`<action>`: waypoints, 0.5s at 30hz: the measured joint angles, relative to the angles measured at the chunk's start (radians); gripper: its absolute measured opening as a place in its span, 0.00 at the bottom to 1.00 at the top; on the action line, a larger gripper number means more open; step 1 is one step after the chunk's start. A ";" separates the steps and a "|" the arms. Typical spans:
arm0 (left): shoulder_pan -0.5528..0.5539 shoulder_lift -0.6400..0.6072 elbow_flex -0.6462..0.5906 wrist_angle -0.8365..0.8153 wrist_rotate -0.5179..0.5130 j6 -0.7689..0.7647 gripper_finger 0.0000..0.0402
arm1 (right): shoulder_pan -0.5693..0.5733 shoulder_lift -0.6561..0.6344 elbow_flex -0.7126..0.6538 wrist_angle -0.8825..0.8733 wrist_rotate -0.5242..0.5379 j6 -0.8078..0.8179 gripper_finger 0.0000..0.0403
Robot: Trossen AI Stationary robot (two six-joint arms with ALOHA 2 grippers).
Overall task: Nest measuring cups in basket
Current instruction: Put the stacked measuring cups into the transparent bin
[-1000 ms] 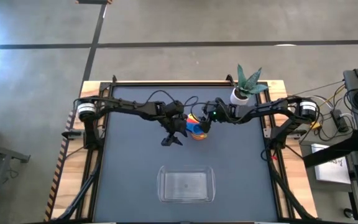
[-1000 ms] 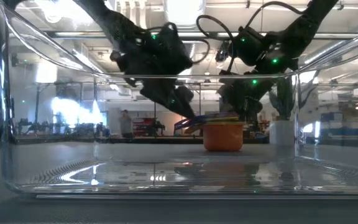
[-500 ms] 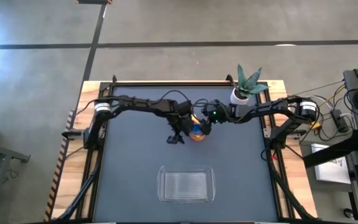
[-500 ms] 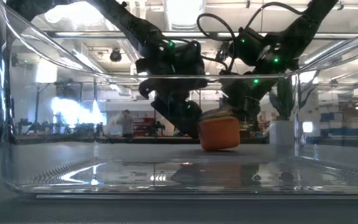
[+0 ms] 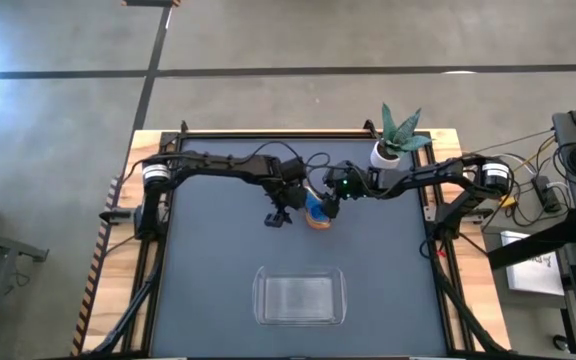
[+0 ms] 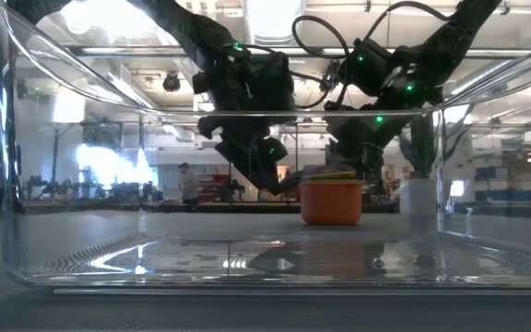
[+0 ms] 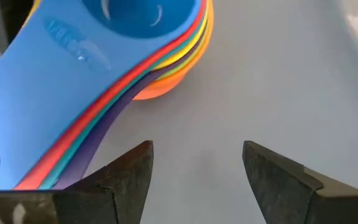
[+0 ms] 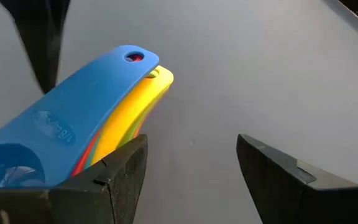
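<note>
The stack of nested measuring cups sat on the dark table in its far half, roughly midway between the two side edges, orange cup at the bottom and blue cup on top, with the flat handles fanned out to one side. Both arms had closed in on it from opposite sides. The left gripper hung just beside the stack, its fingers spread apart with only bare tabletop between them and the handles passing close by one finger, so it held nothing. The right gripper stood on the other side of the stack, its fingers likewise parted and gripping nothing, with the blue handle and the yellow one under it reaching past one finger. From table height the orange cup rested flat on the surface, both grippers crowded low around it. The clear basket lay well apart from the stack, near the front edge and about centred, with a wide stretch of open dark surface between the two. A small white pot with a spiky green plant stood near the far right corner, close behind the right arm.
</note>
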 joint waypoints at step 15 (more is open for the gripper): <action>0.023 -0.158 -0.069 0.044 -0.162 0.057 0.58 | 0.000 -0.196 -0.002 -0.162 0.119 -0.034 0.59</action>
